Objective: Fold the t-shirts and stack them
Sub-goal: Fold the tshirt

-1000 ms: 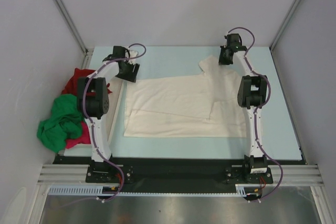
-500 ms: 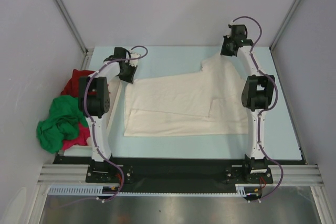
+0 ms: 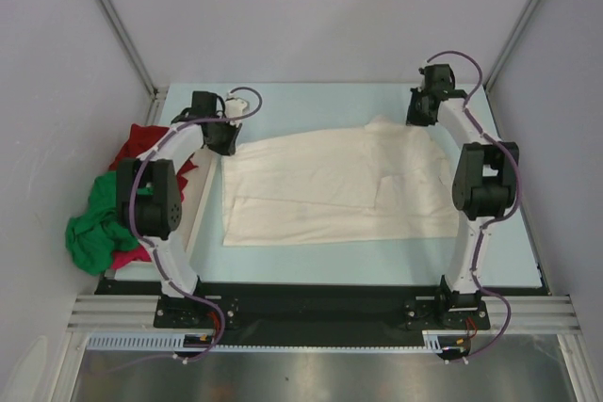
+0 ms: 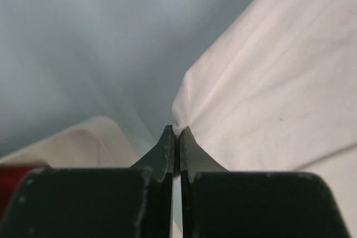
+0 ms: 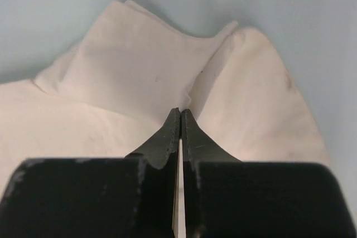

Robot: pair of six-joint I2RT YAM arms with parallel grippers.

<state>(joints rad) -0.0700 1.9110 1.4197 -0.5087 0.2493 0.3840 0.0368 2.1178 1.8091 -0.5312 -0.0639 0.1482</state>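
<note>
Near the desk's (image 3: pixel 516 253) far corners, the cream-white t-shirt (image 3: pixel 320 190) is gripped tight by the left claw (image 4: pixel 174 132) and the right claw (image 5: pixel 181 114)

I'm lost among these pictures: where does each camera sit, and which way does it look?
Top external: high behind, looking down on both arms, table and cream-white t-shirt.
Left wrist: on that wrist, looking along the shut left gripper at pinched cloth.
Right wrist: same, with the right gripper.
All share the t-shirt.
</note>
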